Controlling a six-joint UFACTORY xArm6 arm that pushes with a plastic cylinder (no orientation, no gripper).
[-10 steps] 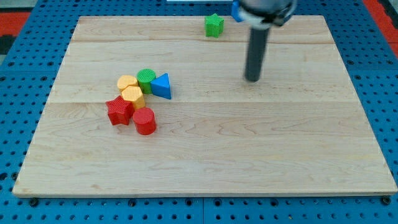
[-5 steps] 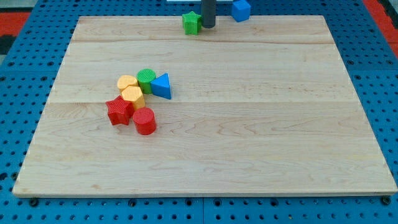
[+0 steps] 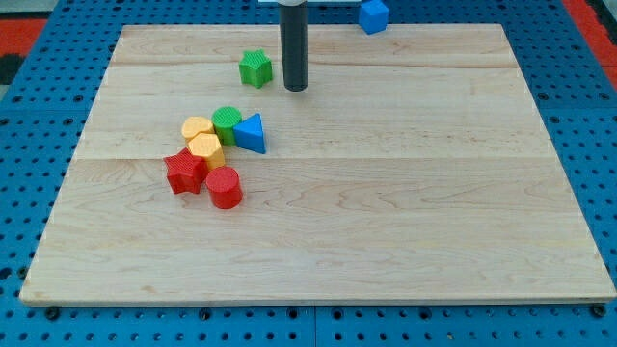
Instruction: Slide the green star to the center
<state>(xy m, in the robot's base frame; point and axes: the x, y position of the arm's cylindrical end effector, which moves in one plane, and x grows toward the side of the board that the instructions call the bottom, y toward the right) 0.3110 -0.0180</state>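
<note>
Star trouble: the green star (image 3: 255,68) sits near the counter's (image 3: 434,222) top edge, my tip (image 3: 295,89) just beside it. My end effector shows. A bad push could knock it into the green round block (image 3: 228,122).

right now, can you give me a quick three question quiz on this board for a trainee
1. True or false: my tip touches the green star.
2. Which block lies nearest the green star? A) red cylinder B) green cylinder C) blue cube
3. Fill in: the blue cube sits at the view's ____ edge.

Key:
1. False; the tip stands just to the star's right, with a gap between them.
2. B, the green cylinder, in the cluster beside the blue triangle. The red cylinder lies farther down.
3. Top.
</note>
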